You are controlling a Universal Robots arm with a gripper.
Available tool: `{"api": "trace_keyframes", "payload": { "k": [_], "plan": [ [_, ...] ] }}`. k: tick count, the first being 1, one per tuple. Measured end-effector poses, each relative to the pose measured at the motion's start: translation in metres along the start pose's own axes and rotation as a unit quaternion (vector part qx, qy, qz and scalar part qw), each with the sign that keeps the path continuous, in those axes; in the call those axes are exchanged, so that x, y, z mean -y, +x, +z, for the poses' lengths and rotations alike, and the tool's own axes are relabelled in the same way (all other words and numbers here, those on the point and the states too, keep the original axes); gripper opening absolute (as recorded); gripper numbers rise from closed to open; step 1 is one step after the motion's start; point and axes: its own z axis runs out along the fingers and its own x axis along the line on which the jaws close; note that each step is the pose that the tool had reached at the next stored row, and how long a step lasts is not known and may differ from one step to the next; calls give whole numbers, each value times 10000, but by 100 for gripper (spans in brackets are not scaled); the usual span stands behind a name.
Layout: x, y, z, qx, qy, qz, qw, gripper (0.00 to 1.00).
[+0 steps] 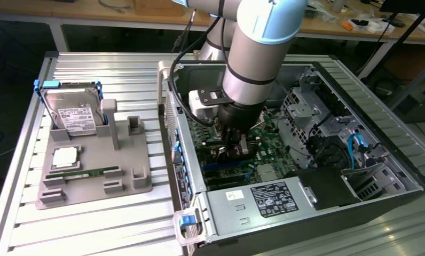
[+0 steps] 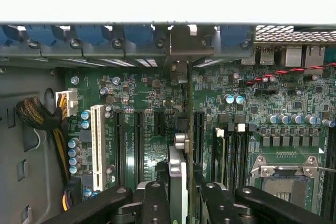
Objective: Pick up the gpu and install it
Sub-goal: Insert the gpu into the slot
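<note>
The pick-up was done. The robot's black two-fingered gripper (image 2: pixel 181 195) was down inside the open black-and-grey computer case (image 1: pixel 383 133), in the middle of the exterior view, with its jaws drawn narrow and clamped on the gpu (image 2: pixel 177 171), one finger pad on each face. What remained was the seating. In the wrist view the card stood on edge above the green motherboard (image 2: pixel 147 108), running parallel to the long black expansion slots (image 2: pixel 138 140) and lying between two of them. Whether its lower edge had already entered a slot could not be told from either view, so I judged the installation to be in hand but not shown as finished.

The gpu appeared as a thin upright blade seen edge-on, with a pale silver-grey strip near the fingers and a darker metal end reaching toward the case's rear wall with its blue clips (image 2: pixel 139 34).

Toward the exterior view's left, the grey moulded parts tray (image 1: pixel 91 186) held a silver hard drive with a white label (image 1: pixel 73 114) and a slim green RAM stick (image 1: pixel 80 173).
</note>
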Motion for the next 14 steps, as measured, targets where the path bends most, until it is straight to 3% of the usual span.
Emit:
{"api": "trace_keyframes", "payload": {
  "k": [1,6,7,14],
  "plan": [
    [0,1,-2,-1,-30,2,10000,28],
    [-1,1,34,-1,-27,1,10000,28],
    [14,1,35,-1,-121,2,9999,28],
    [14,18,49,-3,-126,1,9999,28]
  ]
}}
